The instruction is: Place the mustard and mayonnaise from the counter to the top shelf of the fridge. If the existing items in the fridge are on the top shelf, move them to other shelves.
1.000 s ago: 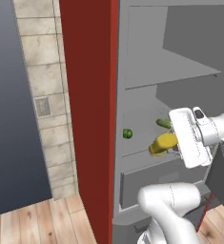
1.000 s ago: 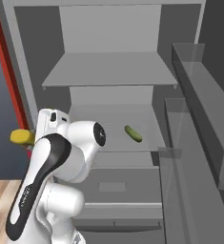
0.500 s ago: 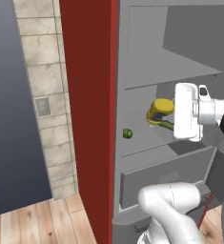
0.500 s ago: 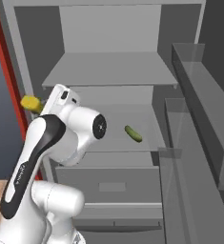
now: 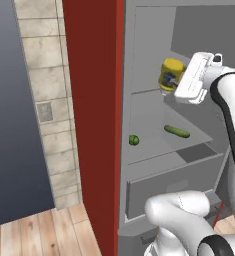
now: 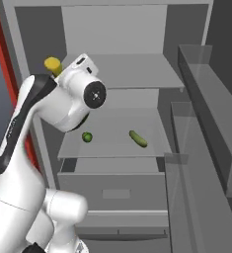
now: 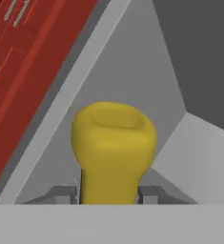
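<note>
mustard (image 5: 171, 75) grasped in the jaws, held up at the fridge (image 5: 154, 165) top shelf, cucumber (image 5: 177, 131) on the shelf below

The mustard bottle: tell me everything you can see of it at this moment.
The mustard is a small yellow squeeze bottle of smooth, plastic-looking material with a dark blue label on its side. The gripper is shut on it, a dark finger on each side of its narrower part, the wider rounded end pointing away from the hand. It is carried in the air at the fridge's open front, at about the height of the top shelf, near the fridge's left wall. It rests on no shelf; only the fingers touch it.
</note>
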You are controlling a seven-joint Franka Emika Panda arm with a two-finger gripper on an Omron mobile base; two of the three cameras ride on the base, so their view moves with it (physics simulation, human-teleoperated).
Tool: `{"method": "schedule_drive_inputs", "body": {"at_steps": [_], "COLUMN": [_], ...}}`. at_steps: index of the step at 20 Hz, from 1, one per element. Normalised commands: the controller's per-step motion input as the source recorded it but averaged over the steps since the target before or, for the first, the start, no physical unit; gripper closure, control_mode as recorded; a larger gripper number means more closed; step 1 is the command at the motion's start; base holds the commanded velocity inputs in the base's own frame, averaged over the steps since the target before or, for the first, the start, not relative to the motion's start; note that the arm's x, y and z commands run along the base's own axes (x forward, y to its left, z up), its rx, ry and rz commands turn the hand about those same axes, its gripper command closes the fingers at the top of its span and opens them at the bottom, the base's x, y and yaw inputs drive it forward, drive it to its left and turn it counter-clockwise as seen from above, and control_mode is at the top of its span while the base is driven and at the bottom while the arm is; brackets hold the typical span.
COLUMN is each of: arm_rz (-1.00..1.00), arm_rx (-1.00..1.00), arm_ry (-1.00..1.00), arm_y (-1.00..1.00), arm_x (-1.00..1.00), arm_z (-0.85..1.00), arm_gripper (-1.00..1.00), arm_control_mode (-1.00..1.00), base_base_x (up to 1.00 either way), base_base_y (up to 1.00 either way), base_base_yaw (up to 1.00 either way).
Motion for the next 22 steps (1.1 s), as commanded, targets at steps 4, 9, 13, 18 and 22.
{"method": "schedule_drive_inputs", "body": {"at_steps": [4,9,13,18,22], "arm_rz": [-0.18,-0.11,-0.06,-0.11,-0.13], "arm_rx": [0.17,0.06,0.04,0.01,0.01], "arm_ry": [0.25,0.02,0.14,0.16,0.12], "arm_y": [-0.65,-0.38,-0.39,-0.24,-0.15], "arm_x": [0.43,0.16,0.43,0.59,0.77], "arm_z": [0.63,-0.01,-0.15,-0.15,-0.08], "arm_gripper": [1.0,1.0,1.0,1.0,1.0], "arm_control_mode": [-1.0,-1.0,-1.0,-1.0,-1.0], "base_base_x": [0.0,0.0,0.0,0.0,0.0], "base_base_y": [0.0,0.0,0.0,0.0,0.0], "base_base_yaw": [0.0,0.0,0.0,0.0,0.0]}}
